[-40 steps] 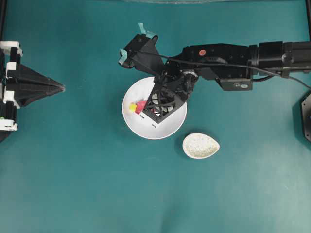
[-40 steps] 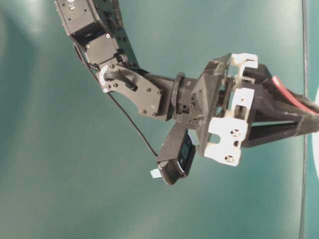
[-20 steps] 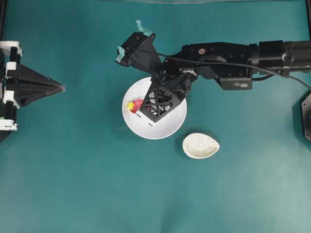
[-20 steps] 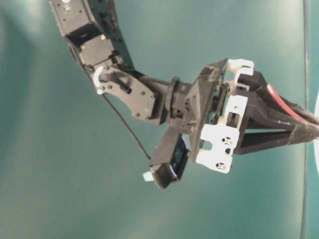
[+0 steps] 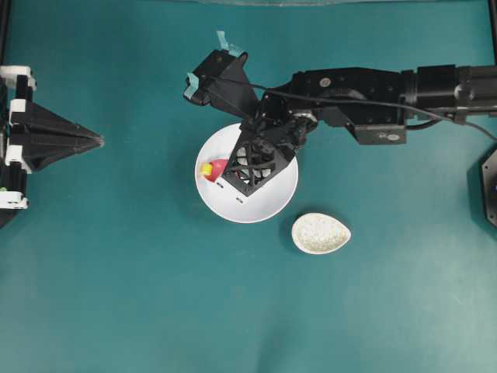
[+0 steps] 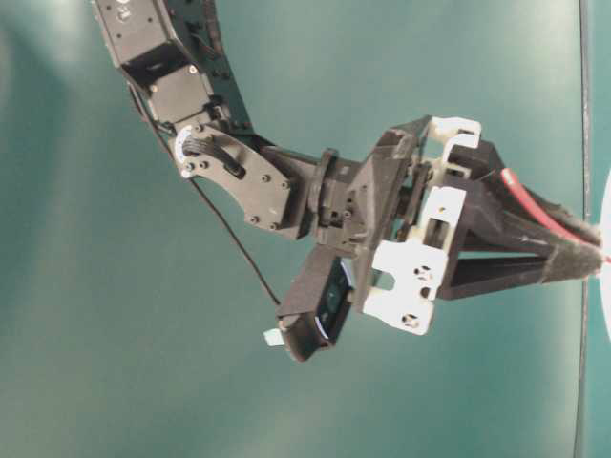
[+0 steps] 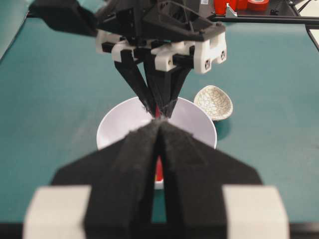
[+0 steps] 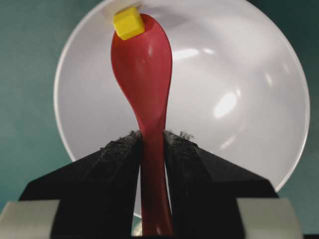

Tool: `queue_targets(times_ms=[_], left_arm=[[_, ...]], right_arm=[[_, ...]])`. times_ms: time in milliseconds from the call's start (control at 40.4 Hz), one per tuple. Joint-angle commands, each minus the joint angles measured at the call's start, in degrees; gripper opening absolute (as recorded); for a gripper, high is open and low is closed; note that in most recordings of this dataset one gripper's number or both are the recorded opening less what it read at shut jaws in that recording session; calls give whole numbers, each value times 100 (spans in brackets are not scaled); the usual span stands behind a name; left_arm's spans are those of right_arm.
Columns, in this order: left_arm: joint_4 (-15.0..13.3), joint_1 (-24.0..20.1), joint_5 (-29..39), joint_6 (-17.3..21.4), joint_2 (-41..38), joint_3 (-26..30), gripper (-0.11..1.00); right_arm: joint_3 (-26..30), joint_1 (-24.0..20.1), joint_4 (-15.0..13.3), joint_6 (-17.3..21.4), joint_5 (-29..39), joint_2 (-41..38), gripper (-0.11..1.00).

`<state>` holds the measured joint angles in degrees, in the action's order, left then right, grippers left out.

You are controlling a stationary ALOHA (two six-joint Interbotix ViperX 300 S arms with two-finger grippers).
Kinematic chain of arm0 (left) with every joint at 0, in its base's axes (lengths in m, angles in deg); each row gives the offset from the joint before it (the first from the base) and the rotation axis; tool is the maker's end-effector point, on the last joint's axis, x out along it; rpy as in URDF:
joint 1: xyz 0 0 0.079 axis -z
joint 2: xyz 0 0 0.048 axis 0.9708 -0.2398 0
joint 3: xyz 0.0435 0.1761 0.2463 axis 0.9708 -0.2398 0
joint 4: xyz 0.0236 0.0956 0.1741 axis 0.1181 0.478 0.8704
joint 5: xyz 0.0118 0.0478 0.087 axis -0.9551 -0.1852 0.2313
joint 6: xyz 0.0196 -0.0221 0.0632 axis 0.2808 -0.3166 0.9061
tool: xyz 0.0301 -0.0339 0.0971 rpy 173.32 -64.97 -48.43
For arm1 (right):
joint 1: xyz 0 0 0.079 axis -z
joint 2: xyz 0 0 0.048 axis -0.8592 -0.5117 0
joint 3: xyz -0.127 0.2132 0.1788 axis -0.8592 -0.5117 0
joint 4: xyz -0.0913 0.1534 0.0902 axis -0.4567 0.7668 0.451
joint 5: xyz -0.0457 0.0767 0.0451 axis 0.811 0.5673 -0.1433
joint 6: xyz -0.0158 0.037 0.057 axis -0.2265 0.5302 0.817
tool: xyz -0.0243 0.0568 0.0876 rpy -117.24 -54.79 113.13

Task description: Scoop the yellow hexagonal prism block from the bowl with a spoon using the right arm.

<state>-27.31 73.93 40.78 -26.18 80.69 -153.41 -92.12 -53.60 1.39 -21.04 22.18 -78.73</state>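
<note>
1. The overhead view is evenly and brightly lit; the bowl (image 5: 256, 203) and the speckled dish (image 5: 321, 232) cast only short, soft shadows on the teal cloth (image 5: 155, 295).
2. The table-level view is dimmer, soft overall, with a pale glow at its upper left.
3. In the right wrist view, glare spots streak the bowl's wall and the spoon (image 8: 144, 74) shines.
4. In both wrist views, the nearest gripper parts at the bottom edge blur.

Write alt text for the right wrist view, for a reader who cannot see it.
A red spoon, its handle clamped between the right gripper's two black fingers, reaches into a white bowl with a small yellow block at the tip of its scoop, near the bowl's far rim. Teal table shows around the bowl.
</note>
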Motion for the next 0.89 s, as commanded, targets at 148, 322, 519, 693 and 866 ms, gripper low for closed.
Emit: queue_targets(times_ms=[148,322,519,693,866], left_arm=[[18,-9,-62,-44,-18,141,-1],[9,-9,-62,-53,-18,141,-1],[9,-9,-62,-62,-18,141,-1],[18,-9,-62,-62,-18,141,-1],[18,-9,-62,-62,-18,141,-1]], right_arm=[[-211,-26,-18,-9,-413,396,23],[-519,-35,-18,-9,-791,571,23],[-932,-70,-18,-18,-1274,809,23],[-1406,-105,-26,-18,-1916,1090,23],[-1925,-158,-70,-53,-2777,1459,23]])
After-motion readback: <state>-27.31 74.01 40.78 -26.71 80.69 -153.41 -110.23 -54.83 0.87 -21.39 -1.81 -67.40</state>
